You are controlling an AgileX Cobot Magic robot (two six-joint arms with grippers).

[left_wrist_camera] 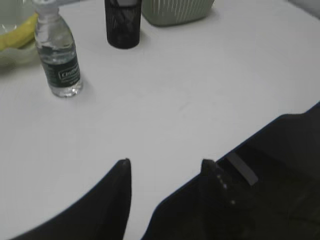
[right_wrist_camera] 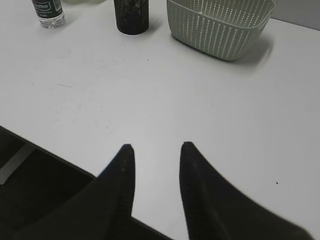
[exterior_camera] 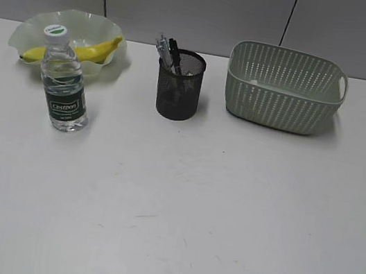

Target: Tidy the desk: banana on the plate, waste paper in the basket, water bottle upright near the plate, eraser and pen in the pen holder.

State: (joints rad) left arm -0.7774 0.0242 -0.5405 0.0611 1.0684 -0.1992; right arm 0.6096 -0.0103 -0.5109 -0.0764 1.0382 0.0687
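Observation:
The banana (exterior_camera: 84, 52) lies in the pale green plate (exterior_camera: 28, 30) at the back left. The water bottle (exterior_camera: 64, 82) stands upright in front of the plate; it also shows in the left wrist view (left_wrist_camera: 58, 55). The black mesh pen holder (exterior_camera: 180, 84) stands at the back middle with pens (exterior_camera: 167, 51) sticking out. The sage green basket (exterior_camera: 284, 88) stands at the back right. The waste paper and the eraser are hidden. My left gripper (left_wrist_camera: 166, 162) and right gripper (right_wrist_camera: 156, 146) are open and empty above the desk's near edge. Neither arm shows in the exterior view.
The white desk (exterior_camera: 178, 206) runs back to a grey panelled wall. The dark space below the desk's front edge shows in both wrist views.

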